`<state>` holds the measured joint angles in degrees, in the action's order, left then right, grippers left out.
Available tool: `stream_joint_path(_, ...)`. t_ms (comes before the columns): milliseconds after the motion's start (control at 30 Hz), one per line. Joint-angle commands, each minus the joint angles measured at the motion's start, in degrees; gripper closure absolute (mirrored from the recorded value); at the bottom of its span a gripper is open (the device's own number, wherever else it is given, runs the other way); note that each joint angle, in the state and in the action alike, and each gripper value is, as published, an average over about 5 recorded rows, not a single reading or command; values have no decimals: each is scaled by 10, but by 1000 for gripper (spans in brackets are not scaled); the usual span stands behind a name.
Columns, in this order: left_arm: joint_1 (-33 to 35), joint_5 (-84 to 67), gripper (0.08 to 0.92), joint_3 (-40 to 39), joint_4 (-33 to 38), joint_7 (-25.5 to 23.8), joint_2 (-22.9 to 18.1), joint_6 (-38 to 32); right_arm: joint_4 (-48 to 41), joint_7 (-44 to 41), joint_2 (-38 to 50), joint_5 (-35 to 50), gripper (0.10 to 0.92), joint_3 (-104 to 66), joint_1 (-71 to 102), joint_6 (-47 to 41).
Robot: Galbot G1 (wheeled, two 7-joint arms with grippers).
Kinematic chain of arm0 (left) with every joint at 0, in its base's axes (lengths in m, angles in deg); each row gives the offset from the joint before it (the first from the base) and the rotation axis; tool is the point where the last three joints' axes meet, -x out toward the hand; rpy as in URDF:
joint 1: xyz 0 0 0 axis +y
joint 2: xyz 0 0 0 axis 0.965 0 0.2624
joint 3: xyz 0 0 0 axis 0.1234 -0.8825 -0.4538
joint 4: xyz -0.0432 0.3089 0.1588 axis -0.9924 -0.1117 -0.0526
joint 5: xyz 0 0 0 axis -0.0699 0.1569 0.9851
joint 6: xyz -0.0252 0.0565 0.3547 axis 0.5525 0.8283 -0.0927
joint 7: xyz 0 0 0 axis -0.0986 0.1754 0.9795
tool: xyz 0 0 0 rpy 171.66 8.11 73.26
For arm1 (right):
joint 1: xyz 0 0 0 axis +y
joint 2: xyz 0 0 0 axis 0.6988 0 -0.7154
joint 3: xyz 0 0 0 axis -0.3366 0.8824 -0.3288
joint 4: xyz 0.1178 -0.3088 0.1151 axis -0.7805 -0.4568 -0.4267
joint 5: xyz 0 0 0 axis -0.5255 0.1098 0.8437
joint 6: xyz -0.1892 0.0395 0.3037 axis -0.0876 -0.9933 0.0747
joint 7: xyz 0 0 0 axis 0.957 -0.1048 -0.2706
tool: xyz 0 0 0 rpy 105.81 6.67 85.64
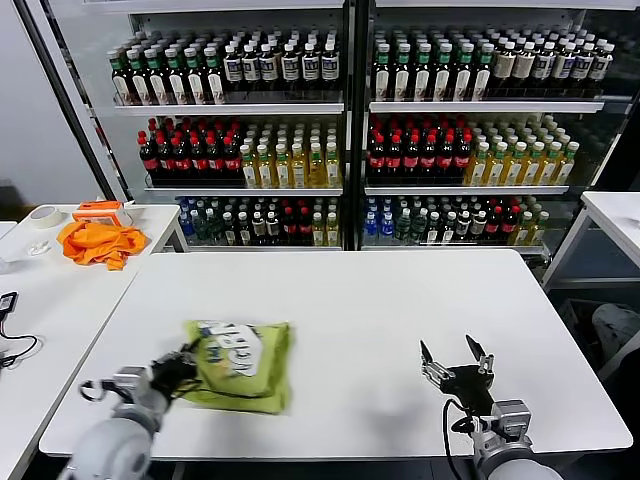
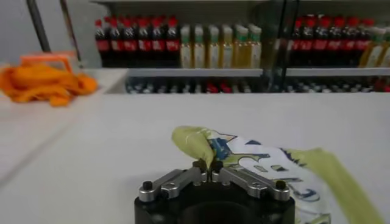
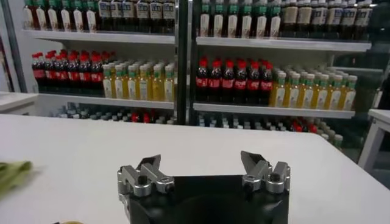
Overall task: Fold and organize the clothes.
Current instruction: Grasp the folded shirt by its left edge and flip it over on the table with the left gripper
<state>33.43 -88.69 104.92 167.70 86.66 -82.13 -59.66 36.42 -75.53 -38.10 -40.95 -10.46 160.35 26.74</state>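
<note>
The lime yellow-green T-shirt (image 1: 240, 366) lies folded in a small bundle on the white table (image 1: 380, 310), white lettering facing up, at the front left. My left gripper (image 1: 180, 372) is at the bundle's left edge, shut on a pinch of the green cloth. In the left wrist view the T-shirt (image 2: 268, 164) stretches away from my left gripper (image 2: 207, 165), whose jaws meet on its edge. My right gripper (image 1: 455, 357) hovers open above the table's front right, nothing between its fingers. It shows wide open in the right wrist view (image 3: 201, 165), with a corner of the T-shirt (image 3: 12, 173) far off.
An orange cloth (image 1: 98, 242) and a tape roll (image 1: 44, 216) lie on the side table at the left. Bottle shelves (image 1: 340, 120) stand behind the table. Another white table (image 1: 615, 215) is at the right.
</note>
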Motion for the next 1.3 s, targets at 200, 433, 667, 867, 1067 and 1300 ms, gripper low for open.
stream_joint_path(200, 38, -143, 907, 114, 91, 41, 154, 49, -15, 0, -18, -9, 203, 28, -28, -3)
stream_joint_path(433, 5, 1, 907, -125, 110, 18, -46, 48, -2, -3, -14, -24, 203, 13, 1, -4)
stream_joint_path(667, -63, 40, 907, -174, 63, 32, -127, 48, -1, -5, -13, -30, 203, 4, 9, -5)
stream_joint_path(867, -114, 25, 907, -181, 26, 61, -165, 48, 2, -7, -16, -35, 203, 5, 8, -7)
stream_joint_path(1067, -155, -17, 907, -196, -4, 94, -194, 48, 7, -8, -15, -37, 203, 1, 11, -8)
stream_joint_path(1300, -205, -94, 840, -193, -35, 107, -213, 36, 11, -4, -12, -29, 203, -11, 9, -10)
